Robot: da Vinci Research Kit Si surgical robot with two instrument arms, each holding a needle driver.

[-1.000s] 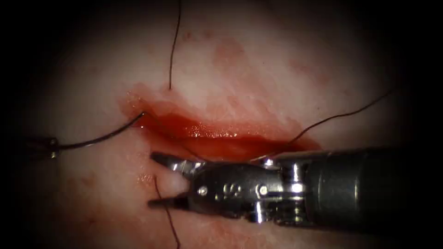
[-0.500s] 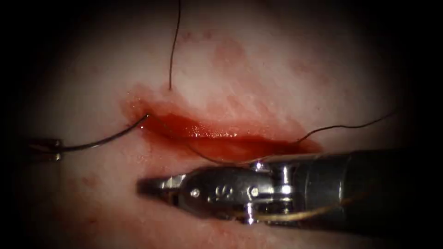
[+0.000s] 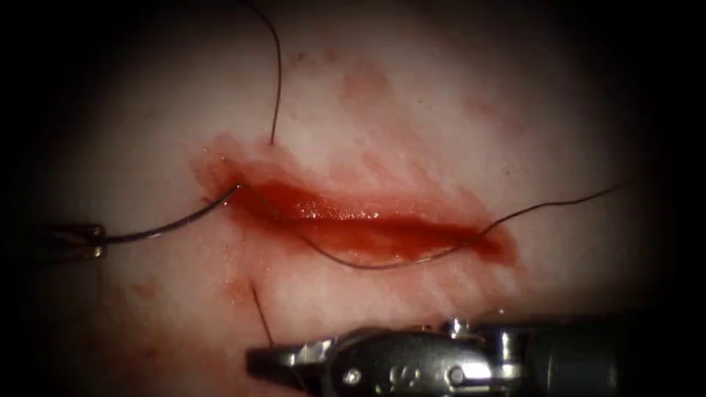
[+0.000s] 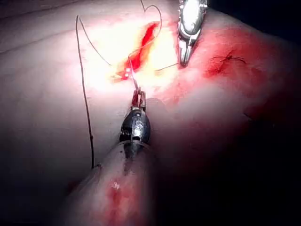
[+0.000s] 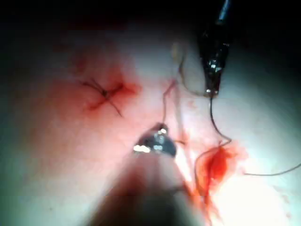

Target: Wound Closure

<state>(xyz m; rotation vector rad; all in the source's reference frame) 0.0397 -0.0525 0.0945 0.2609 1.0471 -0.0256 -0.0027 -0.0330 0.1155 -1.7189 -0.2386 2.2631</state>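
Observation:
The cut point(image 3: 353, 220) runs across the tissue point(image 3: 412, 110), wet with red fluid. At the far left my left tool point(image 3: 92, 240) is shut on one end of the curved needle point(image 3: 169, 219). The needle's other end meets the tissue at the cut's left end; the left wrist view shows the same grip point(image 4: 138, 96). Thread point(image 3: 368, 265) loops out of the cut and trails off right. My right tool point(image 3: 257, 362), below the cut, is shut on a short thread end point(image 3: 259, 312) that rises from the tissue. Its tip point(image 4: 184, 60) carries that thread.
Another strand of thread point(image 3: 277, 81) runs from above down to the cut's upper left edge. A tied stitch with short cut ends point(image 4: 228, 59) lies apart from the open cut, also seen as a dark knot point(image 5: 106, 94).
The right tool's jaws, open a second ago around the thread end below the cut, have shut on it and drawn back downward, uncovering the thread loop. The left tool and needle hardly moved.

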